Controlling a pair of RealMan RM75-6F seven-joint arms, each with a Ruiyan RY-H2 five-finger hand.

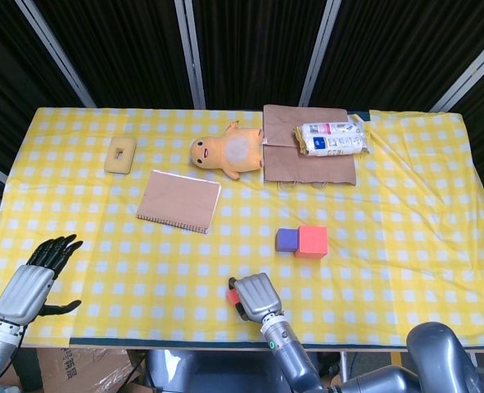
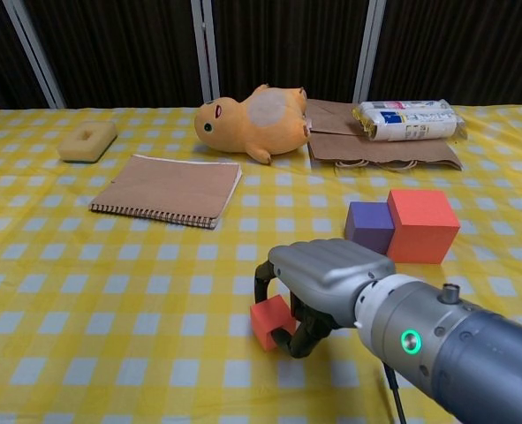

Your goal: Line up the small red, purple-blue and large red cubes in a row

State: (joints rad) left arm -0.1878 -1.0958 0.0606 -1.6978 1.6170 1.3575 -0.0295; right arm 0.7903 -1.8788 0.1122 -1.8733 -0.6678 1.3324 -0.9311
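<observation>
Right hand (image 2: 318, 281): your fingers are curled round the small red cube (image 2: 272, 321) — it sits pinched between them, tilted, at the near edge of the table (image 1: 405, 246)
Left hand (image 1: 35, 278): you have it spread and holding nothing, above the table's near-left corner; only the head view shows it
Purple cube (image 2: 370, 226): touching the big red cube (image 2: 422, 224) on its left side — the pair stands farther back and to the right of your right hand, well apart from the small cube
Back of the table: notebook (image 1: 178, 201), yellow plush (image 1: 226, 152), sponge (image 1: 120, 154), and a packet (image 1: 332, 139) lying on a brown bag (image 1: 307, 164)
</observation>
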